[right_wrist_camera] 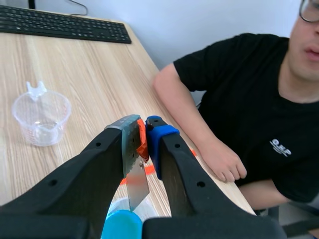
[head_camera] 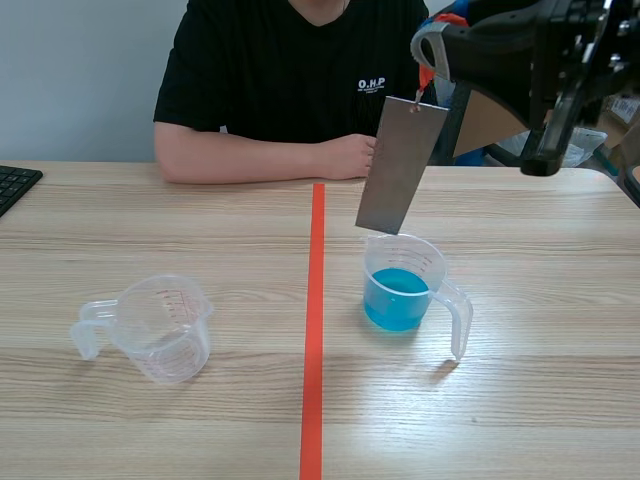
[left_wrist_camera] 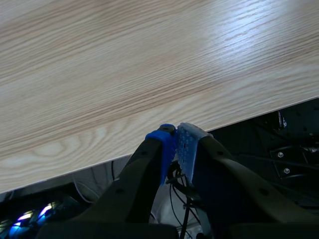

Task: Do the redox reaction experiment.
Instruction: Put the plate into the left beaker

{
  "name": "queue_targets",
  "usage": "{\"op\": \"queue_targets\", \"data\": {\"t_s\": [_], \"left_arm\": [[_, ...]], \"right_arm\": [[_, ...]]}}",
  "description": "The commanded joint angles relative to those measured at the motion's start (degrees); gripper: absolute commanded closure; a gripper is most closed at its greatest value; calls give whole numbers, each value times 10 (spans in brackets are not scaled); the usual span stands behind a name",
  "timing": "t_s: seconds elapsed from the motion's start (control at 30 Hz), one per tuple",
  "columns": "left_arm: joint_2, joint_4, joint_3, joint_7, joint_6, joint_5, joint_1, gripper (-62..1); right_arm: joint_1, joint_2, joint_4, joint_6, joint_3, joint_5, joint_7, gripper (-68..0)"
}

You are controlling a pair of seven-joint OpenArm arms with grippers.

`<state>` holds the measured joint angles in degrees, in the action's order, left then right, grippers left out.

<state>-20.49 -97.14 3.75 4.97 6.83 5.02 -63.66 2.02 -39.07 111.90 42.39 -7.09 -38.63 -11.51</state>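
As metal plate (head_camera: pixel 400 165) hangs above blue cup (head_camera: pixel 404 290), we note right end effector (right_wrist_camera: pixel 144 137) pinching the red clip at its top, plate tilted just above cup; left end effector (left_wrist_camera: pixel 175 139) closed, empty.

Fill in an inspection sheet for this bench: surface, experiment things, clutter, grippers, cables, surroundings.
Surface: wooden table, red tape line.
Job's things: metal plate hanging over cup of blue liquid, not dipped; empty cup left of the line.
Clutter: keyboard at far left edge.
Grippers: right gripper shut on the red clip holding the plate; left gripper shut, empty, by table edge.
Cables: cables below table edge.
Surroundings: person seated across.
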Motion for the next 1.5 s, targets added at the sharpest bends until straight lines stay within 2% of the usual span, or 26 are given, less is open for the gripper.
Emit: {"op": "queue_targets", "data": {"t_s": [0.0, 0.17, 0.37, 0.57, 0.87, 1.0, 1.1, 1.23, 1.33, 1.47], "left_arm": [[-3, -5, -2, 10, -1, 3, -1, -49], [-3, -3, -2, 10, -1, 3, -1, -49], [-3, -3, -2, 10, -1, 3, -1, -49], [-3, -3, -3, 10, -1, 3, -1, -49], [-3, -3, -3, 12, -1, 3, -1, -49], [-3, -3, -5, 12, -4, 3, -1, -49], [-3, -3, -5, 11, -20, 3, -1, -82], [-3, -3, -5, -1, -36, 3, -2, -159], [-3, -3, -6, -2, -36, 3, -2, -213], [-3, -3, -6, -6, -36, 3, -2, -253]], "right_arm": [[19, -3, 8, 3, -8, -8, 8, -15], [45, 15, 8, 3, -41, -8, 5, -15], [85, 51, 8, 3, -95, -6, -21, -15], [126, 96, 8, 2, -154, -2, -51, -15], [177, 173, -6, -23, -242, 14, -87, -15], [195, 210, -26, -25, -273, 26, -97, -15], [205, 235, -42, -25, -293, 32, -103, -15], [214, 264, -63, -25, -317, 51, -105, -15], [218, 283, -81, -25, -329, 63, -107, -15], [218, 307, -104, -25, -342, 79, -110, -15]]}}
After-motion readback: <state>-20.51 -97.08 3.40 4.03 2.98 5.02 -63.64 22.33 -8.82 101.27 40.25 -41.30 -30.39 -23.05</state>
